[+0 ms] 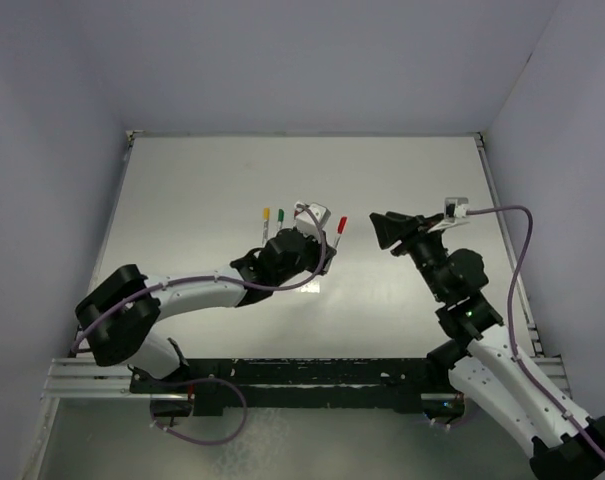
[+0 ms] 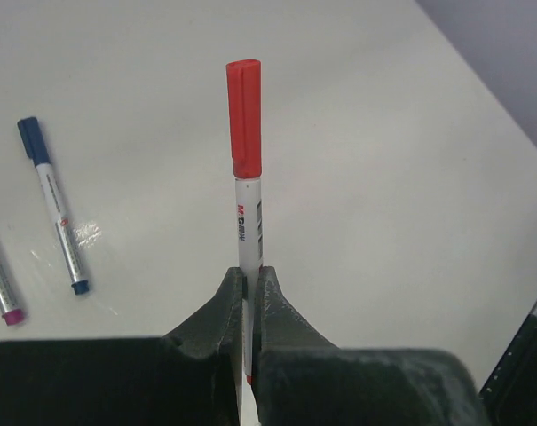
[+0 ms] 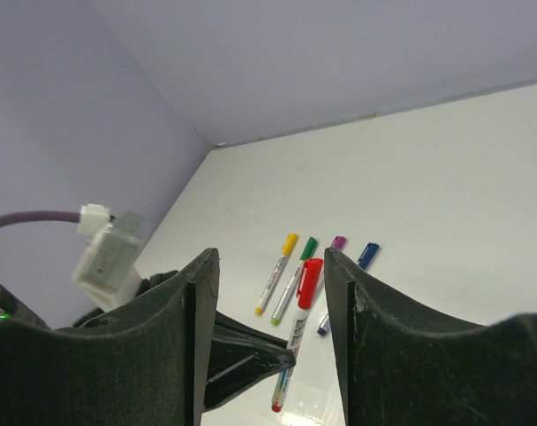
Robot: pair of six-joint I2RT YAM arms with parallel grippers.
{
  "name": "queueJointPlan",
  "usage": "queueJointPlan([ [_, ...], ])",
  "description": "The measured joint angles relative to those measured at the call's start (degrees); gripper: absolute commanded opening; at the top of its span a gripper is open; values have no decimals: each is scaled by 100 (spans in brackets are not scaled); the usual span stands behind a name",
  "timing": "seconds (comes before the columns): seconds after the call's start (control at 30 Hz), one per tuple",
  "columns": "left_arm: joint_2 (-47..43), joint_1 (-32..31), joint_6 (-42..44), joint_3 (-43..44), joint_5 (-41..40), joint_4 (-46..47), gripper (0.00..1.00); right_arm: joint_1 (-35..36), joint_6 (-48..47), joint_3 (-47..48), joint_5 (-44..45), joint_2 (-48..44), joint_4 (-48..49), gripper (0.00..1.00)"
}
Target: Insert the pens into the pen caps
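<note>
Entry: red-capped whitish marker pen (image 2: 247, 204), held in my left gripper (image 2: 250, 280).
My left jaws are clenched on its lower barrel, the cap end pointing straight out past them. My right gripper (image 3: 272, 257) is released, jaws apart and holding nothing. Farther off, on the white table (image 2: 383, 177), lie the blue-capped pen (image 3: 361, 259), magenta-capped pen (image 3: 337, 241), green-capped pen (image 3: 296, 266) and yellow-capped pen (image 3: 277, 273), side by side.
</note>
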Motion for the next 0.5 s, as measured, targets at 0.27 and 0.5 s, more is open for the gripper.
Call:
queueJointPlan([
  [0.27, 1154, 26, 31, 940, -271, -988, 0, 2, 26, 175, 776, -297, -1349, 61],
  [0.5, 2127, 286, 0, 1875, -291, -1606, 0, 2, 256, 155, 1058, -267, -2293, 63],
])
